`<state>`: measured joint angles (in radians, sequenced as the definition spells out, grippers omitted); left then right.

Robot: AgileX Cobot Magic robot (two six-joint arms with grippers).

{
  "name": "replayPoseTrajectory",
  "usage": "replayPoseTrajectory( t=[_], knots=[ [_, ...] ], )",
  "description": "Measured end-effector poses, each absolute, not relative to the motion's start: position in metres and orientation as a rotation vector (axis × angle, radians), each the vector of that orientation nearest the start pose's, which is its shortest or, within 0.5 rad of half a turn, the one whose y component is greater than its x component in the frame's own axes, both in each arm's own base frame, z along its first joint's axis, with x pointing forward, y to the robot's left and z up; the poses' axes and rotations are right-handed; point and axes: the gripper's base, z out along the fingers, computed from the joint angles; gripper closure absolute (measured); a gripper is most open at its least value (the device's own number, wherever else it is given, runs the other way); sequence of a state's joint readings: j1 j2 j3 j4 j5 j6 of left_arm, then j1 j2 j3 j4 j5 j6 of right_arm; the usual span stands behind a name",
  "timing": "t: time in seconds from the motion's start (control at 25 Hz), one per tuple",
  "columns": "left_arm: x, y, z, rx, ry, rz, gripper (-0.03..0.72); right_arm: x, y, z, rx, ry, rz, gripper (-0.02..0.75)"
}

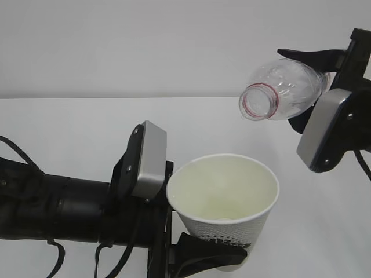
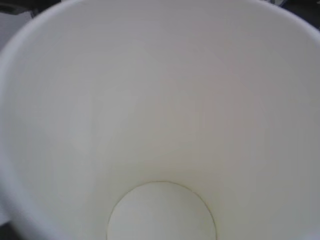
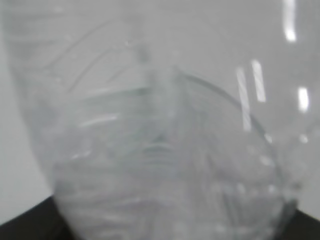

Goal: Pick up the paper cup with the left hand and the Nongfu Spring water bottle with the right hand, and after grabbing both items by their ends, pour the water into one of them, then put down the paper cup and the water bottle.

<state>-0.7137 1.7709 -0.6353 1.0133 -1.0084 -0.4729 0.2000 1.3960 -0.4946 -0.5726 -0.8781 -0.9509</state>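
Cup point(image 1: 223, 205) sits upright, clamped in the left hand point(image 1: 191, 249), with the bottle point(image 1: 282, 90) tipped mouth-down up and to the right of it, clamped in the right hand point(image 1: 322, 101). Looks like the pour step, though no stream shows and the cup bottom looks dry. Next I'd bring the mouth over the rim and tip further.

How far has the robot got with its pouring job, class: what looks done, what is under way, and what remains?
Done: both items are picked up. The left gripper holds the paper cup upright off the table; the right gripper holds the Nongfu Spring water bottle.

In hand: the bottle is tipped, its uncapped mouth above the cup. No stream is visible, and the cup's bottom looks dry.

Left: finish pouring, then set both down.
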Motion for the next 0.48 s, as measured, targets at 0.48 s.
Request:
replayPoseTrajectory(
  t=[0.48],
  knots=[
    [0.1818, -0.2444, 0.1646, 1.351, 1.408, -1.091, 0.190, 0.2460, 0.0901, 0.2430, -1.325, 0.844, -0.561, 0.279]
  ],
)
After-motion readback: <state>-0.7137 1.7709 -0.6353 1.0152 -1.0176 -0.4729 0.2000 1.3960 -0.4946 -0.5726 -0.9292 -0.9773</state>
